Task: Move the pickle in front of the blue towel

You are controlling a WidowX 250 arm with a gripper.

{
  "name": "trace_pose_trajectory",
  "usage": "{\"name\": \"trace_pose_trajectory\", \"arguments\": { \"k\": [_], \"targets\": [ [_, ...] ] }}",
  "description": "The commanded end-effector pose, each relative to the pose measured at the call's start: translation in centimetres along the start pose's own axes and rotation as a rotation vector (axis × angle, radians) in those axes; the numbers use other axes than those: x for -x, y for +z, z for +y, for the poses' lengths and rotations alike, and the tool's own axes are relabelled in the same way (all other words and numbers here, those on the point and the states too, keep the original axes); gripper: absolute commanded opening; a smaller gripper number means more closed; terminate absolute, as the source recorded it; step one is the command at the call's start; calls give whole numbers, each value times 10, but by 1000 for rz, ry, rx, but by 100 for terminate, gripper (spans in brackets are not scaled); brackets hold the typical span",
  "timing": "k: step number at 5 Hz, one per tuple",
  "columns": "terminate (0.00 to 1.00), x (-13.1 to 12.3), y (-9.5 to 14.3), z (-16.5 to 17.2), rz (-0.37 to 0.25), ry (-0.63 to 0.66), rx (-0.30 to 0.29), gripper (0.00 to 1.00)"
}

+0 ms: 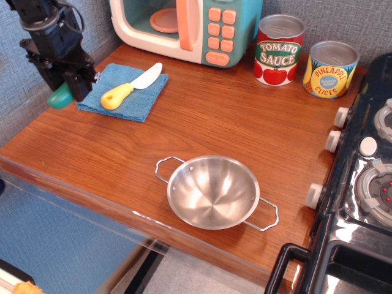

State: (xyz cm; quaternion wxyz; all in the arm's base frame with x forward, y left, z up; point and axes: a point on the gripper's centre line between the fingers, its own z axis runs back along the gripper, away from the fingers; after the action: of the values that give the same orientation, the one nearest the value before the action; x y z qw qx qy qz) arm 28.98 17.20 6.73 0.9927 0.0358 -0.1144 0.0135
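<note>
A steel bowl (pixel 213 191) with two wire handles is sitting nearest the camera, close to the front edge of the wooden bench (pixel 245 116), and nothing is lying in it. Farther back and off to the left, the black gripper (pixel 66 92) is hanging over the bench's left edge, closed around the pickle (pixel 60 98), whose rounded green end is poking out below the fingers. The pickle is being held just beside the left edge of the blue towel (pixel 138 98); whether it is touching the wood is not clear. The towel is lying flat on the bench, and a toy knife (pixel 131 86) with a yellow handle is resting on top of it, blade pointing toward the back. Behind the towel a toy microwave (pixel 184 24) in teal and cream is standing against the wall. To its right a tomato sauce can (pixel 279 50) and a pineapple slices can (pixel 331 69) are standing side by side. A black toy stove (pixel 361 177) with white knobs is filling the right edge. A grey-blue textured wall (pixel 24 110) is closing in the back and left.
</note>
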Motion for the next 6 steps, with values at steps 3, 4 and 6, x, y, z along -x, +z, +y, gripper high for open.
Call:
{"name": "trace_pose_trajectory", "arguments": {
  "k": [3,4,6],
  "targets": [
    [0,45,-17,10,178,116,-97,0],
    [0,44,-18,10,190,104,-101,100],
    [0,41,-4,3,150,65,-33,100]
  ]
}}
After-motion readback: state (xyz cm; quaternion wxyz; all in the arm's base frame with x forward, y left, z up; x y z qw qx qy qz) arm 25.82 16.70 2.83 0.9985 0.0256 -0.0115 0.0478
